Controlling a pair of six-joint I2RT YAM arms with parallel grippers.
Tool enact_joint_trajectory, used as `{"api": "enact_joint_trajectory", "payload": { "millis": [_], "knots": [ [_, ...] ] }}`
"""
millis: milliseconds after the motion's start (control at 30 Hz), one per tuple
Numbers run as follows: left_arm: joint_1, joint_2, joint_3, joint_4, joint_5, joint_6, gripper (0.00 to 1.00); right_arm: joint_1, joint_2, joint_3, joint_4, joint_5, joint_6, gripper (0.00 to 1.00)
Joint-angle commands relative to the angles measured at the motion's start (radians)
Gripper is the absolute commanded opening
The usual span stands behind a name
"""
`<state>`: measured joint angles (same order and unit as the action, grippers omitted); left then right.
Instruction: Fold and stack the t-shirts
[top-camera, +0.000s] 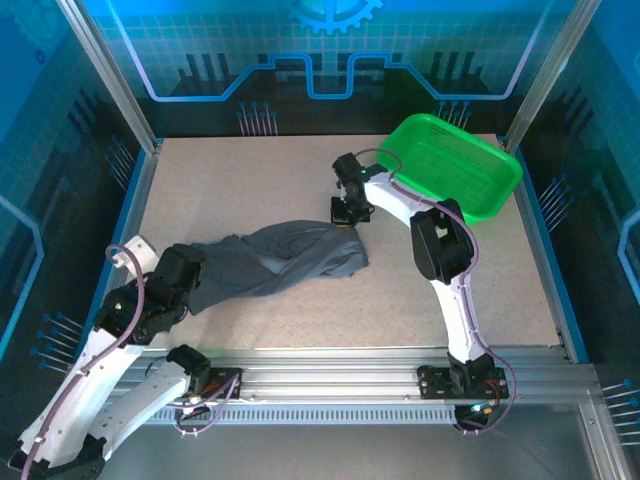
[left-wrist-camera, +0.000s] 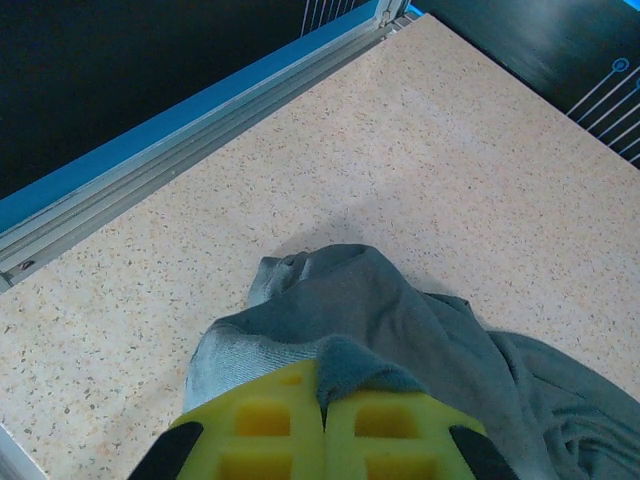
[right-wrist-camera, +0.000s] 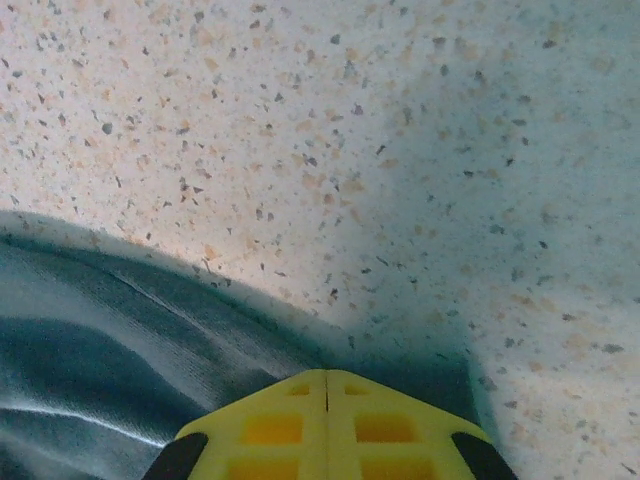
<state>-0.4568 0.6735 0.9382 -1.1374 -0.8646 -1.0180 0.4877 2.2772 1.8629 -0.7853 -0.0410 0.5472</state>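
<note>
Top external view: the dark slate-grey t-shirt (top-camera: 290, 262) lies bunched and creased mid-table (top-camera: 250, 180), spanning between both hands. The left hand (left-wrist-camera: 323, 375) pinches its near-left end. The right hand (right-wrist-camera: 326, 378) is pressed together at its far-right edge; whether it grips cloth cannot be told.

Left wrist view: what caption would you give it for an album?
The left tool, shut, pinches a fold of the crumpled grey t-shirt lying on the speckled table.

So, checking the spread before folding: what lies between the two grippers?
The bunched dark slate-grey cloth t-shirt spans from left gripper to right gripper, top view.
</note>
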Motion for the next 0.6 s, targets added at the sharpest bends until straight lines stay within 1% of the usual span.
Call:
{"api": "enact_joint_trajectory", "payload": {
  "millis": [0,133,333,433,567],
  "knots": [
    [0.007,0.007,-0.027,0.036,0.038,0.029,0.00,-0.012,-0.082,-0.006,0.006,0.047,0.000,0.00],
    [0.007,0.029,-0.046,0.127,0.120,0.075,0.00,-0.053,-0.096,0.023,0.009,0.072,0.011,0.00],
    [0.022,0.110,-0.041,0.228,0.216,0.094,0.00,-0.132,-0.033,0.144,-0.030,0.100,0.009,0.00],
    [0.093,0.170,-0.027,0.290,0.329,0.102,0.00,-0.182,0.018,0.230,-0.045,0.114,0.021,0.00],
    [0.213,0.290,0.006,0.366,0.510,0.104,0.00,-0.244,0.159,0.455,-0.126,0.108,0.036,0.00]
  ]
}}
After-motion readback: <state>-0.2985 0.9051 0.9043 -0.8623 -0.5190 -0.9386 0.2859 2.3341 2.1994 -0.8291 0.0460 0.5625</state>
